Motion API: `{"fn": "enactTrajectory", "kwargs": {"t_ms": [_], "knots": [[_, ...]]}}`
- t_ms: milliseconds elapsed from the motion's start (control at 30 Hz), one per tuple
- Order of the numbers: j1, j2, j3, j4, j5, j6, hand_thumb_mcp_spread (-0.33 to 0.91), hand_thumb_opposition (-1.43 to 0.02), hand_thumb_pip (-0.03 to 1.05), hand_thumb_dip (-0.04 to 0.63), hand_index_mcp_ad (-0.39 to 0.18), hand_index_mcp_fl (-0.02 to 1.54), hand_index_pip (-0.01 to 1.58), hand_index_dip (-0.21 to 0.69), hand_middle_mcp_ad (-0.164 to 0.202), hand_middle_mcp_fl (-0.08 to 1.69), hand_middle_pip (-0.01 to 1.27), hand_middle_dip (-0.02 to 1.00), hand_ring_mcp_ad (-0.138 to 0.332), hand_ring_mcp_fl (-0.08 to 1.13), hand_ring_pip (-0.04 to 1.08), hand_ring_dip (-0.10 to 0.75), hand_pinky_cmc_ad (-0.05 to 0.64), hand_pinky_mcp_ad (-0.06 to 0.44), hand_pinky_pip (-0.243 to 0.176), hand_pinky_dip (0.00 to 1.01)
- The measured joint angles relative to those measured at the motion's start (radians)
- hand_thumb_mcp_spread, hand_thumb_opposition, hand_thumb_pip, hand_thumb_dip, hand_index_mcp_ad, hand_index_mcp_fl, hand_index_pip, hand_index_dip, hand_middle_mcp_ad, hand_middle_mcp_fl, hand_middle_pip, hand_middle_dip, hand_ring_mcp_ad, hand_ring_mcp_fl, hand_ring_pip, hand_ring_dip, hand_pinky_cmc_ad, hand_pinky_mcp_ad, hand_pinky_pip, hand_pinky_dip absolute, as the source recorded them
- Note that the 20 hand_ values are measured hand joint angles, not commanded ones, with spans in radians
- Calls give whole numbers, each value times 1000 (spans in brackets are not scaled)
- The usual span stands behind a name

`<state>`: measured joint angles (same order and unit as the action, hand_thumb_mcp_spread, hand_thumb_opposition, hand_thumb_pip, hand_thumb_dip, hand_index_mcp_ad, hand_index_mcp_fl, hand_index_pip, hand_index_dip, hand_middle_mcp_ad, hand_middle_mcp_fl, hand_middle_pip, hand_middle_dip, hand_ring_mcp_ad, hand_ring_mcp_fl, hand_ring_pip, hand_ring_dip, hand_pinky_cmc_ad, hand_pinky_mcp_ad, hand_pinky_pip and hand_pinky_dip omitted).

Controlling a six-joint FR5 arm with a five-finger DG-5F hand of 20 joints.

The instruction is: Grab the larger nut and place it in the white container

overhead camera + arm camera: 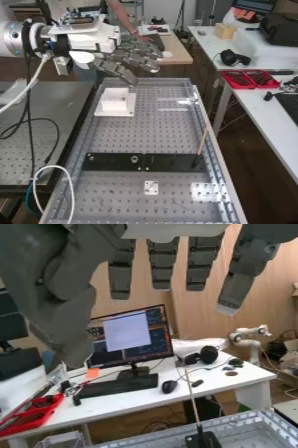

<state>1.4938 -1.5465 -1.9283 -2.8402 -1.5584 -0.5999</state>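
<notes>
White arm point(14, 39): hanging over the dark table point(46, 135) at the high view's left.
Smaller nut point(91, 158): resting on the black bar point(118, 161), near its left end.
White container point(116, 101): standing upright on the bench's point(113, 131) far part; I cannot tell what its inside is holding.
Hand point(136, 56): hanging raised around the bench's far end, its fingers lying fairly straight and apart from one another, the thumb standing away from them. The container is sitting lower than the hand, apart from it.
Larger nut: resting on the black bar, right of the smaller nut.
Perforated metal: stretching between container and bar, with raised rails edging both long sides.
Wooden stick point(203, 141): leaning beside the right rail, rising from a black holder point(197, 161).
Red trays point(249, 79): lying side by side on the white desk point(271, 111).
Monitor point(130, 336): standing on a desk in the wrist view, its writing staying unread here.
</notes>
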Motion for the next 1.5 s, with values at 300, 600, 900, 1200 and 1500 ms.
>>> {"fn": "enactTrajectory", "kwargs": {"t_ms": [300,600,900,1200,1500], "knots": [[-47,-18,35,-22,-45,4,164,-878,773,223,-164,12,555,-183,70,-9,131,237,162,0,152,126,330,314,-108,785],[-77,-43,94,-83,-99,-13,164,-874,773,223,-164,12,531,-180,70,-12,131,237,162,0,152,134,347,314,-108,785],[-77,-49,109,-117,-95,-23,162,-874,773,223,-152,17,464,-150,72,-9,126,237,162,0,147,134,347,314,-105,752],[-71,-42,114,-134,-96,-37,162,-873,763,227,-152,14,419,-133,68,-12,129,243,162,0,138,134,347,314,-105,754],[-73,-47,135,-177,-109,-43,159,-869,747,223,-152,12,405,-133,68,-12,131,253,162,0,138,136,344,314,-108,735]]}}
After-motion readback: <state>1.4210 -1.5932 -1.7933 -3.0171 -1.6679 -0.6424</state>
